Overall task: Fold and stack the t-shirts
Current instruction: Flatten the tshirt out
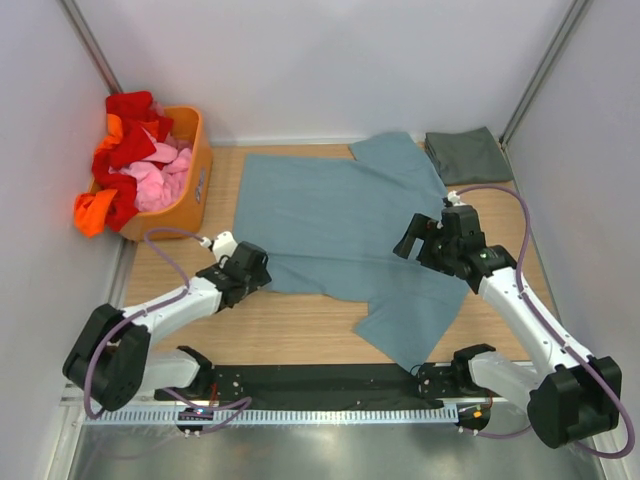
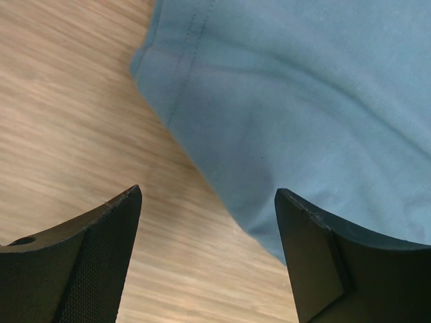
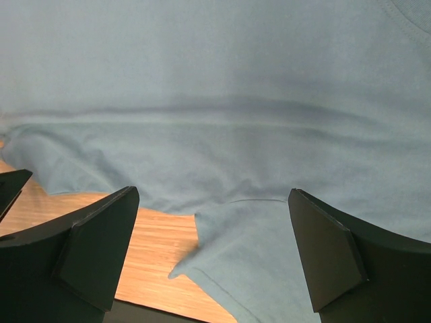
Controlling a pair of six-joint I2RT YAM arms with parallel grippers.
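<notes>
The large blue-teal t-shirt (image 1: 340, 225) lies spread flat on the wooden table, one sleeve toward the near edge. A dark grey-green t-shirt (image 1: 468, 155) lies folded at the back right corner. My left gripper (image 1: 252, 266) is low at the blue shirt's near left corner (image 2: 155, 60). Its jaws stand apart (image 2: 209, 192), with the shirt's edge (image 2: 269, 134) and bare wood between them, gripping nothing. My right gripper (image 1: 422, 240) hovers over the shirt's right side, open (image 3: 213, 192), above the seam where the near sleeve (image 3: 269, 269) meets the body.
An orange basket (image 1: 197, 185) full of red, pink and orange cloth stands at the back left. White walls close in the table on both sides and behind. A black strip (image 1: 320, 380) runs along the near edge between the arm bases.
</notes>
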